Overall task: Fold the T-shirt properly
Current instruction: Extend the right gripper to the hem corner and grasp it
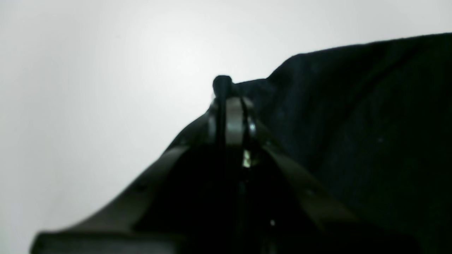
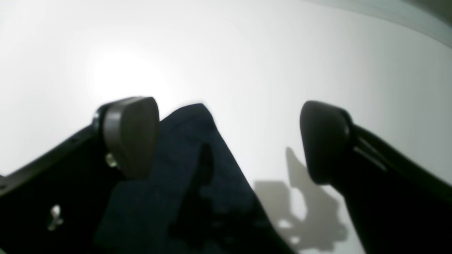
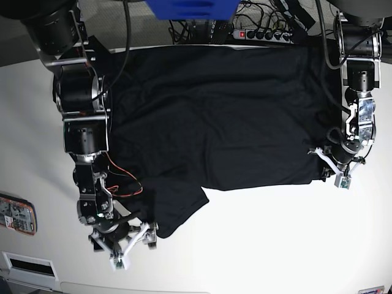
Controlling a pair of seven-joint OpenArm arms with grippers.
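Black cloth: the T-shirt lies spread across the upper middle of the base view on the white tabletop, one sleeve trailing toward the lower left.
Left pincer: at the right edge of the base view, clenched on the shirt's hem corner; its wrist view shows dark fabric pinched at the tips, likely to carry that edge over for a fold.
Right pincer: released, jaws spread wide at the lower left of the base view; the sleeve tip lies between them, ungripped, probably lined up for a grasp.
Stage: folding appears barely begun.
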